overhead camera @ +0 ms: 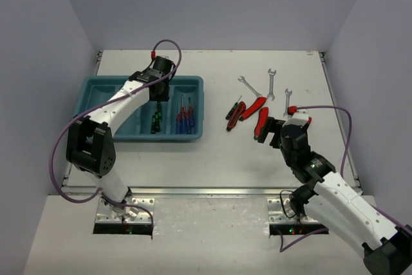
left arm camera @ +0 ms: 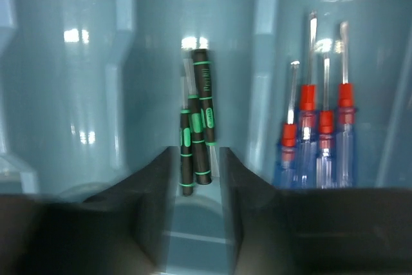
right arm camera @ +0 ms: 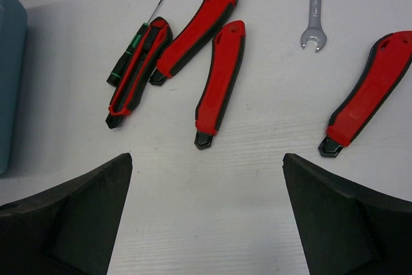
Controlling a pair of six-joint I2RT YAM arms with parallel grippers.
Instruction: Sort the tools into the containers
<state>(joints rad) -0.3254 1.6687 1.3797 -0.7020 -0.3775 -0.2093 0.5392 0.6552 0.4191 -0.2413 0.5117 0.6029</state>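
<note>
While the left gripper (left arm camera: pixel 198 154) hovers over the tray (overhead camera: pixel 103 88), its two dark fingers (left arm camera: pixel 154 185) stand slightly parted, with only a narrow gap between them. The near ends of the black-and-green screwdrivers (left arm camera: pixel 198 127) lie below that gap, with a thin strip of the tray floor showing on either side of the handles. The bunch is blurred, so its count is unclear. It lies lengthwise in the third compartment from the left. Just beside it, in the rightmost compartment, four blue-and-red screwdrivers (left arm camera: pixel 318 133) lie side by side with their metal tips pointing away from the fingers. The right gripper (right arm camera: pixel 206 165) hovers above the white table (right arm camera: pixel 212 223), well apart from the tray, its fingers spread wide with nothing between them. Beyond its fingertips lie the red-handled utility knives, with two red handles close together in the middle. A smaller red-handled tool (right arm camera: pixel 138 72) lies to their left and another red handle (right arm camera: pixel 367 91) lies apart on the right. A loose screwdriver (right arm camera: pixel 132 53) with a black-and-green handle rests against the smaller tool. Farther out, three silver wrenches (right arm camera: pixel 313 11) lie on the table, and the leftmost one reaches the top of the nearest red handle.
</note>
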